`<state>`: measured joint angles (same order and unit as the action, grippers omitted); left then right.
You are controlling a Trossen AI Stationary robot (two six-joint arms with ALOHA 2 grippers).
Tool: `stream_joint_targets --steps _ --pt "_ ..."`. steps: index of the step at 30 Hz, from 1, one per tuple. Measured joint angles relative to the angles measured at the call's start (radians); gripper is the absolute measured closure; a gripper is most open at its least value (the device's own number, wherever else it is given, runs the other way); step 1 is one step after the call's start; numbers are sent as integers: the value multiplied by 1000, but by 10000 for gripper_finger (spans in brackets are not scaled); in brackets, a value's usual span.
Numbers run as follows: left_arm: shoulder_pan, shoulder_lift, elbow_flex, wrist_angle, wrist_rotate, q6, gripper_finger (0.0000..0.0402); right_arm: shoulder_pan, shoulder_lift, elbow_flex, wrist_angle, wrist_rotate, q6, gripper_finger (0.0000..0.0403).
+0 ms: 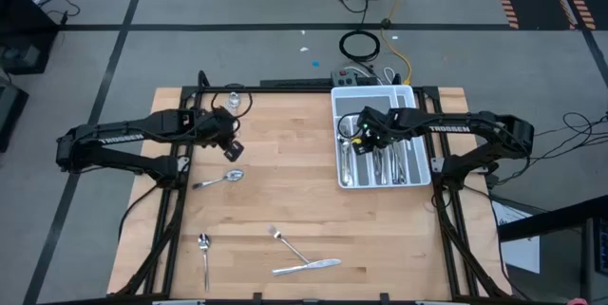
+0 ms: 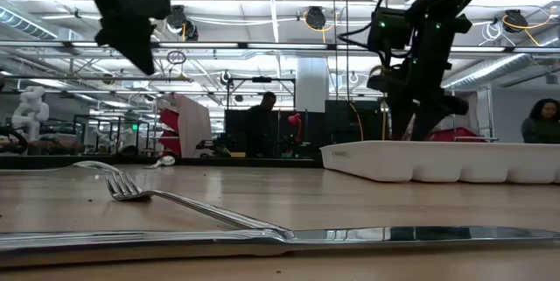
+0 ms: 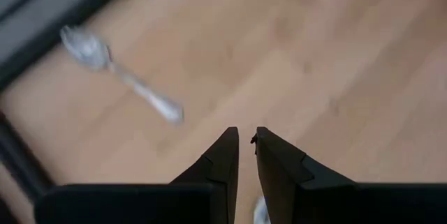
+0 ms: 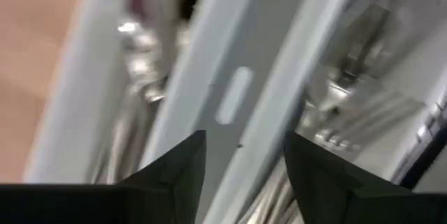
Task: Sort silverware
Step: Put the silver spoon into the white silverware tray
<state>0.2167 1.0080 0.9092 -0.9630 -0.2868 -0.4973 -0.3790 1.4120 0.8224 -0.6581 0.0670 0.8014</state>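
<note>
1. White lettering reading TROSSEN runs along both dark arms.
2. The right gripper (image 1: 359,140) hangs over the white tray's (image 1: 416,180) left side, fingers parted and holding nothing; cutlery (image 1: 385,162) lies in the compartments.
3. The left gripper (image 1: 233,150) hovers above a spoon (image 1: 220,180), fingers nearly together, seemingly empty.
4. Near the table's front edge lie another spoon (image 1: 204,253), a fork (image 1: 288,244) and a knife (image 1: 307,267).
</note>
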Motion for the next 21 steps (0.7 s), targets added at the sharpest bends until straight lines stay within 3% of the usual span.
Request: stream_joint_targets --steps 3,8,13,21 --pt "-29 0 0 -112 59 8 345 15 0 42 -9 -14 -78 213" --pt "-109 -2 -27 -236 54 -31 345 22 0 143 -64 -6 -153 211" --pt "-207 -4 -168 -161 134 -115 345 22 0 261 -156 46 -232 211" --pt "-335 -4 -360 -9 141 -142 345 22 0 406 -259 133 -352 211"
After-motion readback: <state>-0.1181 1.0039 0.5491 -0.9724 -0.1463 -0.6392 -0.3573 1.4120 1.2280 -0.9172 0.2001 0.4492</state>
